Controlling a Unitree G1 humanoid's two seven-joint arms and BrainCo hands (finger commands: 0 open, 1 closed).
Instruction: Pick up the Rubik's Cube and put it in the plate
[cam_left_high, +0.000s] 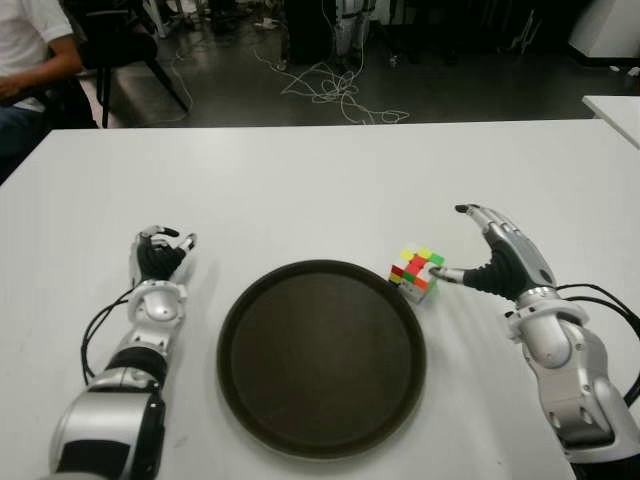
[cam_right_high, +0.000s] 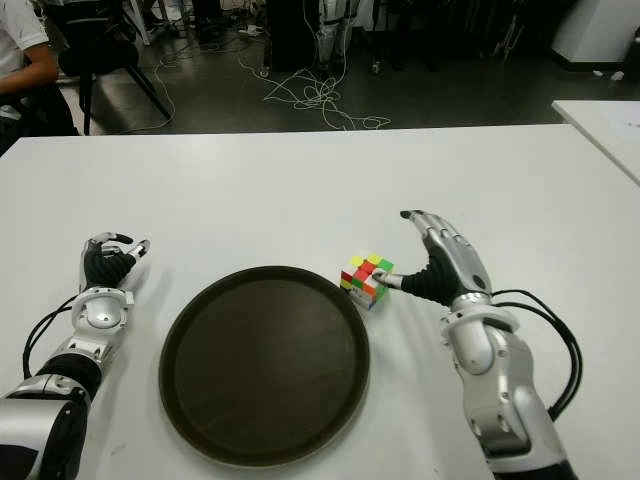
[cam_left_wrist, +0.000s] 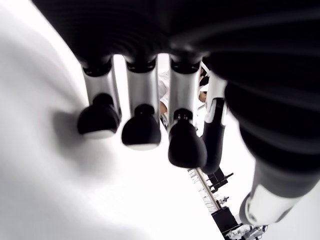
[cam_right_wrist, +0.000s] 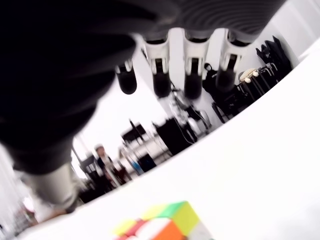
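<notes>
The right hand (cam_left_high: 497, 258) is held above the white table (cam_left_high: 300, 190) just to the right of the Rubik's Cube (cam_left_high: 417, 273), palm turned toward it. Its four fingers (cam_right_wrist: 192, 70) are stretched out and spread, reaching forward past the cube without closing, while the thumb points sideways and its tip is near the cube. Nothing is gripped: the hand is loose and extended, not touching the cube. The silver forearm runs back toward the robot at the lower right, with a black cable looping beside it.

The cube stands on the table, resting flat on one face, with yellow and green stickers on top and red, orange and white on the near faces. It lies just outside the right rim of the plate (cam_left_high: 235, 300), touching or nearly touching that rim; which of the two cannot be made out. No writing or brand can be read on the cube, the hands or the plate.

The plate is round, dark brown, with a raised rim, and holds nothing.

The left hand (cam_left_high: 160, 255) shows to the left of the plate, well apart from the cube, its fingers (cam_left_wrist: 141, 132) curled inward over the tabletop and holding nothing.

Beyond the table's far edge, cables (cam_left_high: 335, 90) lie tangled on the dark floor, and a seated person (cam_left_high: 25, 60) shows at the upper left.
</notes>
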